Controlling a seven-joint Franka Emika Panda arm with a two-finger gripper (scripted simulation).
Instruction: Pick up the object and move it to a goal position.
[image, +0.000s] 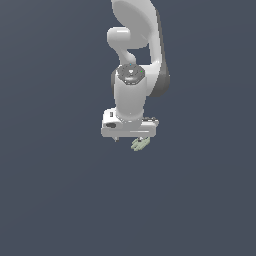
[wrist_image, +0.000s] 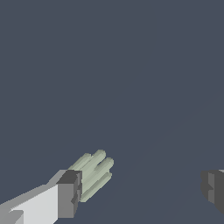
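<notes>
The white Franka arm reaches down through the middle of the exterior view, its wrist pointing downward over a plain dark blue-grey tabletop. The white parallel gripper sits at the end of the arm, with its wide white body crosswise in that view.

The small pale grey-green object with several parallel finger-like lobes appears just below the gripper body, toward the exterior view's right end of it. It is far smaller than the gripper.

In the wrist view, the gripper shows two dark grey fingers set well apart, with a wide stretch of bare tabletop between them. The fingers are released and spread; they do not clamp anything. The object lies partly behind one finger, with its lobes side by side and pointing away from that finger. Whether the object actually touches that finger pad cannot be told. The other finger stands well apart from the object, with nothing near it.

Whether the object rests on the tabletop cannot be told from either view.
</notes>
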